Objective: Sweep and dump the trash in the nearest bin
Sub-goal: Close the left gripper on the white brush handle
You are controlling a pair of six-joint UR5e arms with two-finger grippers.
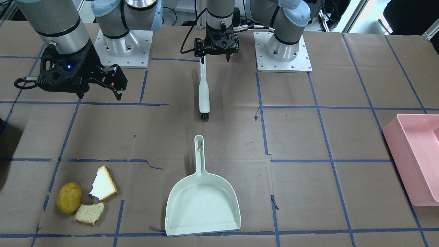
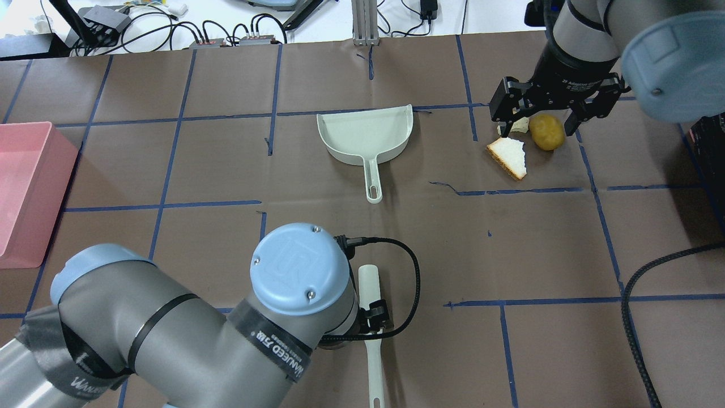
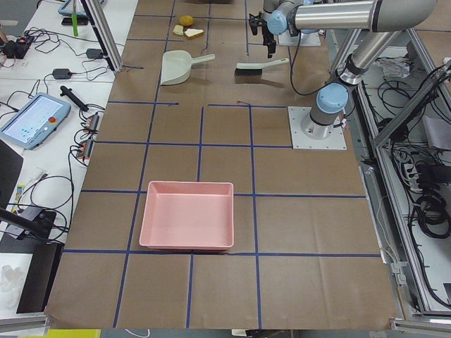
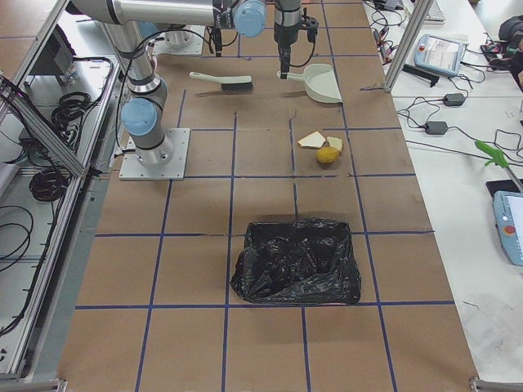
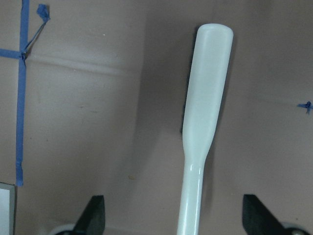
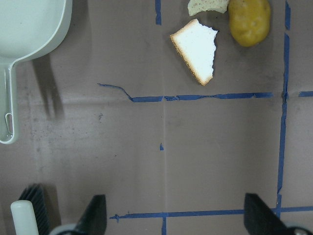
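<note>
The trash lies together on the brown paper: a yellow-brown potato [image 1: 69, 198] and two torn bread pieces [image 1: 104, 184] [image 1: 89, 213], also in the right wrist view [image 6: 198, 49]. A pale green dustpan [image 1: 202, 202] lies empty mid-table. A white brush with black bristles [image 1: 204, 92] lies flat nearer the robot. My left gripper [image 1: 215, 59] is open and hovers over the brush handle [image 5: 205, 98] without closing on it. My right gripper [image 1: 100, 92] is open and empty, raised above the table on the robot side of the trash.
A pink bin [image 1: 415, 161] stands at the table end on my left [image 2: 22, 187]. A bin lined with a black bag [image 4: 296, 260] stands toward the end on my right, beyond the trash. Blue tape lines grid the paper.
</note>
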